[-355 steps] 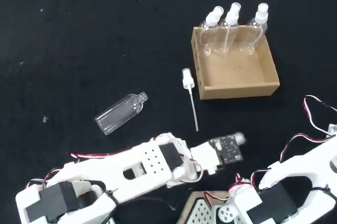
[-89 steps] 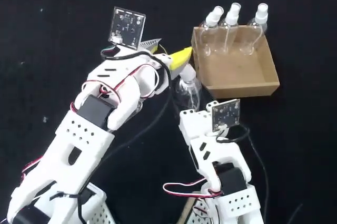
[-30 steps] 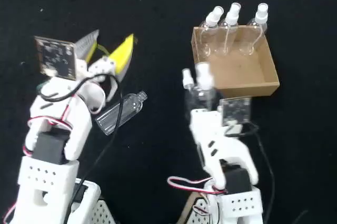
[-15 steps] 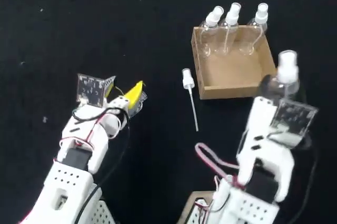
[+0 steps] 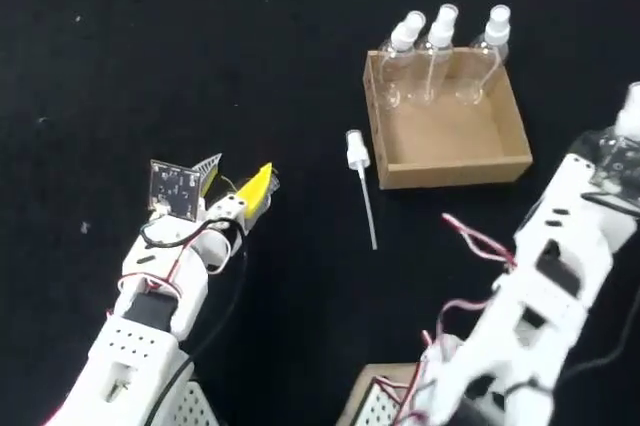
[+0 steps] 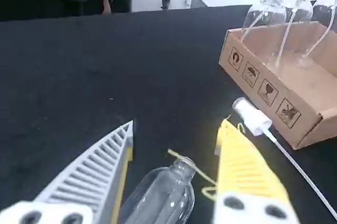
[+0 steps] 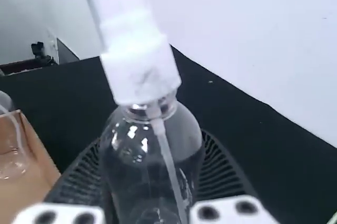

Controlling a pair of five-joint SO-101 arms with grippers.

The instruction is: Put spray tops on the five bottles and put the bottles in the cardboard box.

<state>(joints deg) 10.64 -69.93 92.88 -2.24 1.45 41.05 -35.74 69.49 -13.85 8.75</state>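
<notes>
**Capped bottle clasped in the right gripper**

A clear bottle [image 7: 150, 166] sits in the centre of the frame. A white spray top [image 7: 134, 61] is seated on its neck, and a thin dip tube runs down inside. The right gripper [image 7: 152, 179] holds it, with dark ribbed fingers [image 7: 224, 169] pressed against both sides. Behind lies the black desk [image 7: 253, 134], with a white wall [image 7: 253, 34] beyond. At the frame's edge is a corner of the cardboard box [image 7: 31, 145], with part of another clear bottle [image 7: 9, 163] inside.

- Bright, even overhead light; the matte black desk [image 5: 150, 46] shows hardly any shadows.
- Small glints on the three clear capped bottles [image 5: 432, 71] in the brown cardboard box [image 5: 455, 171].
- Right wrist view: a pale wall [image 7: 263, 34] glows behind the clear spray-topped bottle [image 7: 150, 166].
</notes>
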